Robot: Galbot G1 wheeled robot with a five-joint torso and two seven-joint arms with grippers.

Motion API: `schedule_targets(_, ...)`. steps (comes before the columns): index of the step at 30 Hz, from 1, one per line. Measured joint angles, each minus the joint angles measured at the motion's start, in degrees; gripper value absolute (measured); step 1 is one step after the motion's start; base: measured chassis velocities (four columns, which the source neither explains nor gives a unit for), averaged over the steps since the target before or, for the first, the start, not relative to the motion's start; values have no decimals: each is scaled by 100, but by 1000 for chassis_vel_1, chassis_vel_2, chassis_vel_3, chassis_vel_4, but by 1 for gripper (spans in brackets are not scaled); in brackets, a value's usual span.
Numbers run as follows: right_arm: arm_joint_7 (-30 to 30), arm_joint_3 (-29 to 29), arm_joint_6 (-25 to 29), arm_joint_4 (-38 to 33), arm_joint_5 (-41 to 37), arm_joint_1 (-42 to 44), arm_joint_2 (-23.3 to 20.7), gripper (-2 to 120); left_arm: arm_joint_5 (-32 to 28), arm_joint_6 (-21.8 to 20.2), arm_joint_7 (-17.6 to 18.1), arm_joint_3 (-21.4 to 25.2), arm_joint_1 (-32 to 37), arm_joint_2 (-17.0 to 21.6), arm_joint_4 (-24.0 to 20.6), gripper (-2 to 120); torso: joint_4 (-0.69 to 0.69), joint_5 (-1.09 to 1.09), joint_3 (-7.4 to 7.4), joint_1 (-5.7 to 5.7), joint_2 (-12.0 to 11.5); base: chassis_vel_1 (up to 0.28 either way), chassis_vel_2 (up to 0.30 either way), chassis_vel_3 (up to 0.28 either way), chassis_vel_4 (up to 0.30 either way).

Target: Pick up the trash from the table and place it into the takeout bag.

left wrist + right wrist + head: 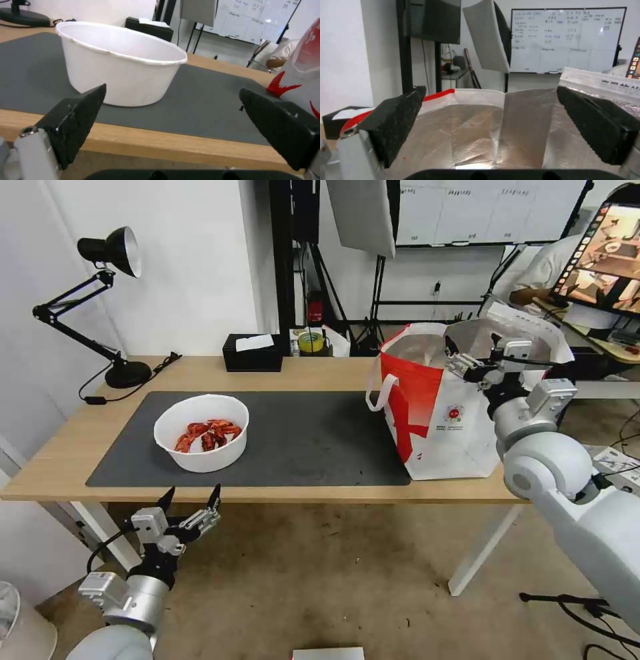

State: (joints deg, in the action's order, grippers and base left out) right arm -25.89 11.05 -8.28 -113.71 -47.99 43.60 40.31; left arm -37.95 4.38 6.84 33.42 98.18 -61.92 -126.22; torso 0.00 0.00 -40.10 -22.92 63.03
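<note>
Now, at the far left of the tabletop (280, 373) a black desk lamp (107, 253) stands on its round base, behind the dark grey mat (313, 440). On the left part of this mat sits the white round bowl (201, 432), upright, with red crayfish shells (208, 433) inside it. In the left wrist view the bowl (120, 67) shows its plain white wall, and the shells are hidden by the rim.

The left hand (190, 499) is held just off the front edge, a little higher than the top of the table, in front of the bowl and not touching it. Its two black fingers (76, 117) are spread wide apart and hold nothing.

Behind the mat, near the back edge, is a black tissue box (252, 352) with a white tissue coming out of the top.

At the right end of the tabletop stands the takeout bag (443, 413), white and red, with a small round red logo on its front and one white loop handle falling to the side. Its mouth is open and the silver foil lining (480, 135) can be seen.

The right hand (472, 355) is above the open mouth of the bag. Its fingers (596, 122) are also wide apart, with nothing between them.
</note>
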Motion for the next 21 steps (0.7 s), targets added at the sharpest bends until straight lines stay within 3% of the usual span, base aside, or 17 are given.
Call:
schedule_targets(13,83,19,37,-92,-43,36,-9,100,-20,-8,17,6,-72,48,12,100,0,0,0,0,0,0,0,0,0)
schedule_targets(21,532,415,270,-845,-149,688,-130,100,-29,-8,22,53,-58,23,18,100,0,-1,0,-1,0,0,0,0,0)
